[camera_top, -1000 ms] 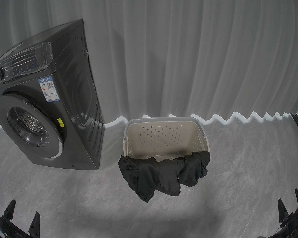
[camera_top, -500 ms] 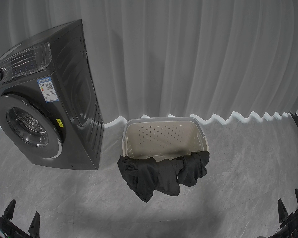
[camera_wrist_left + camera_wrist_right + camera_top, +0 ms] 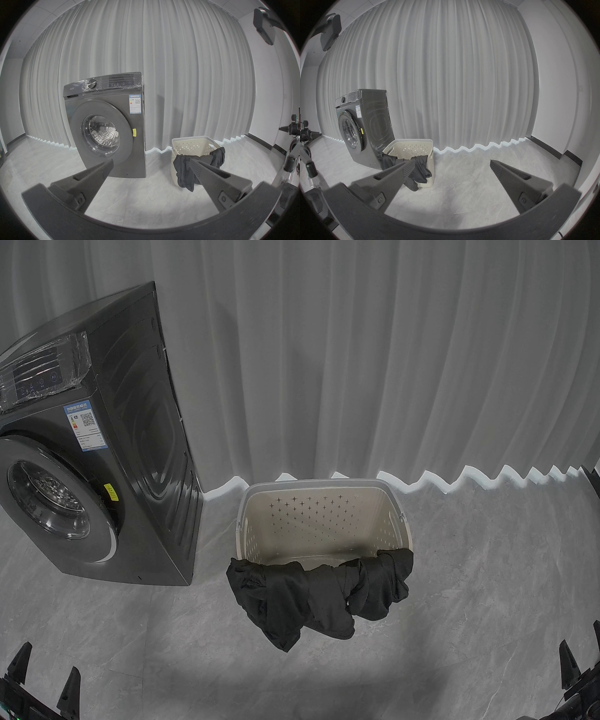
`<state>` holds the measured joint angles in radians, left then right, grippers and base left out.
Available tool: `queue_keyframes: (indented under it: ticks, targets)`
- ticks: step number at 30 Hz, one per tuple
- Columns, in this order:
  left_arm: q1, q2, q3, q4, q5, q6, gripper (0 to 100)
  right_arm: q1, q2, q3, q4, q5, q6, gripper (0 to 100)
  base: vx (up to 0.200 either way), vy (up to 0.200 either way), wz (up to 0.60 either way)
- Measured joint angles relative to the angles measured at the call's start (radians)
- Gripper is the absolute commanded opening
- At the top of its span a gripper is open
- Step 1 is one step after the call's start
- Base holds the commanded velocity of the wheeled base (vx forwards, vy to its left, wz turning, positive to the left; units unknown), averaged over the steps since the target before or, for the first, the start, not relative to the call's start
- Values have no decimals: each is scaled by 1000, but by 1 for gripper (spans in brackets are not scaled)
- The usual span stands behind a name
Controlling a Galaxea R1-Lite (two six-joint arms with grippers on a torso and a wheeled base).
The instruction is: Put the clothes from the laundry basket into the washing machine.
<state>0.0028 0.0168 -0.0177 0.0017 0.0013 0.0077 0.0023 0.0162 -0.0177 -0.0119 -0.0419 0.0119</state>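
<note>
Clothes [image 3: 300, 599] draped over laundry basket [image 3: 312, 521] near rim

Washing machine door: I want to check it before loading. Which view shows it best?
Left wrist view: the door faces the camera nearly squarely. The head view crops it at the edge; the right wrist view shows it distant and oblique.

In the head view the washing machine [image 3: 125, 459] runs off the left edge. Dark clothes [image 3: 294, 602] hide the near rim of the laundry basket [image 3: 319, 521].
</note>
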Motion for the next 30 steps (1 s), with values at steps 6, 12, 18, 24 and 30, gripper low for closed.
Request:
queue_keyframes:
  ticks: [6, 12, 18, 24, 30]
  targets:
    - [0, 0, 0, 0, 0, 0, 100, 0, 0, 0, 0, 0, 0, 100, 0, -100, 0]
    - [0, 0, 0, 0, 0, 0, 100, 0, 0, 0, 0, 0, 0, 100, 0, 0, 0]
    - [0, 0, 0, 0, 0, 0, 100, 0, 0, 0, 0, 0, 0, 100, 0, 0, 0]
    - [0, 0, 0, 0, 0, 0, 100, 0, 0, 0, 0, 0, 0, 100, 0, -100, 0]
    - [0, 0, 0, 0, 0, 0, 100, 0, 0, 0, 0, 0, 0, 100, 0, -133, 0]
